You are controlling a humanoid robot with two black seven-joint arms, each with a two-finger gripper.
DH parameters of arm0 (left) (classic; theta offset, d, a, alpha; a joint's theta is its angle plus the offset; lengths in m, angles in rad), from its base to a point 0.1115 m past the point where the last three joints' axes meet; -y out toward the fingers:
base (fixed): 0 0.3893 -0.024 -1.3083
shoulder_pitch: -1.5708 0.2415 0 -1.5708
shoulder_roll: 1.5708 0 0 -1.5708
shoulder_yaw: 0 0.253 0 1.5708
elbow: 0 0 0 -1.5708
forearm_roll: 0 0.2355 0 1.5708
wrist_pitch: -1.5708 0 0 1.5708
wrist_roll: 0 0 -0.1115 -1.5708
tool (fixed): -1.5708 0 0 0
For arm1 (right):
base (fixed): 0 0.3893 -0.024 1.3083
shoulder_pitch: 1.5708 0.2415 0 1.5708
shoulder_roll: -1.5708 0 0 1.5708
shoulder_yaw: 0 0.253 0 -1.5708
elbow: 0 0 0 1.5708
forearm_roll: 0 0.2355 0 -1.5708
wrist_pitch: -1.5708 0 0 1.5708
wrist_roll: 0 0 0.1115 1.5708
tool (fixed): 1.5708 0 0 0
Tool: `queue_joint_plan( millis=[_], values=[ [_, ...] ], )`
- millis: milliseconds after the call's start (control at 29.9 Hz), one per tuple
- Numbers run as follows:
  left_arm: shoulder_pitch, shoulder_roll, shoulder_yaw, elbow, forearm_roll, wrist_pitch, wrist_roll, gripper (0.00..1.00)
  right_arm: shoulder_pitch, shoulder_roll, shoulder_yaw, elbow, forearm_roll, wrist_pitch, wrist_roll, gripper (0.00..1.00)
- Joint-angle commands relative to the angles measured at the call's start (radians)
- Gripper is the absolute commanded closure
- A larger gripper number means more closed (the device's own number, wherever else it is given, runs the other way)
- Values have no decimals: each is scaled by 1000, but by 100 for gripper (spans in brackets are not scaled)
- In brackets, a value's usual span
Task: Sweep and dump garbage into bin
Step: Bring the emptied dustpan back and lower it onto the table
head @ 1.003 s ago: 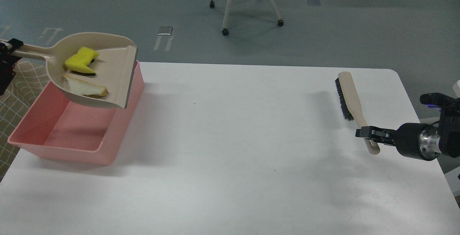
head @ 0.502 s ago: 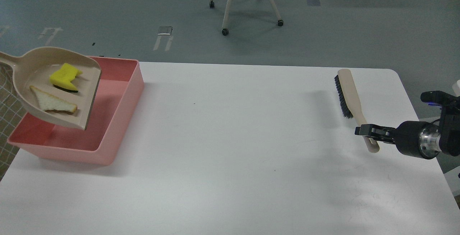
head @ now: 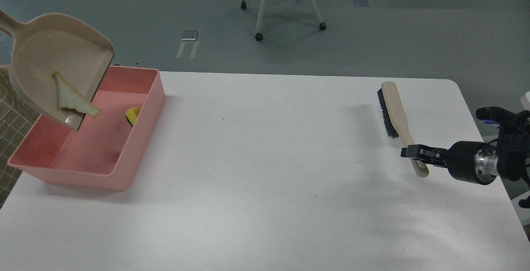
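Observation:
The beige dustpan (head: 54, 59) hangs tilted steeply over the left end of the pink bin (head: 136, 146), lip down. Its handle runs off the top left edge, and my left gripper is out of view. The white bread slice (head: 72, 99) is sliding at the dustpan's lip, one corner sticking out over the bin. The yellow sponge (head: 133, 115) lies inside the bin against its right wall. My right gripper (head: 414, 153) is shut on the handle of the beige brush (head: 393, 109), holding it just above the table at the right.
The white table (head: 265, 180) carries the bin at its left end. A chair on castors (head: 281, 1) stands on the floor beyond the table. A checked cloth (head: 8, 117) shows at the left edge.
The dustpan moved left over the bin, then tipped steeply lip down. The sponge dropped into the bin and the bread slid to the lip. The right gripper and brush shifted slightly left.

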Motion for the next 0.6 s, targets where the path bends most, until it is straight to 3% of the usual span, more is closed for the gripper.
queue_joint_plan(
  millis=[0,167,368,569],
  values=[
    [-2,17,7,-31,20,0,0,92,0,0,4,1,-1,0,1,97],
    [0,6,10,-28,-12,-3,0,92,0,-1,10,8,1,0,1,97],
    [-2,-10,8,-37,-381,-44,0,92,0,-7,14,10,-1,0,-2,97],
    [23,-53,53,-222,-564,-48,0,92,-24,-41,14,30,-1,0,-4,97]
  ],
)
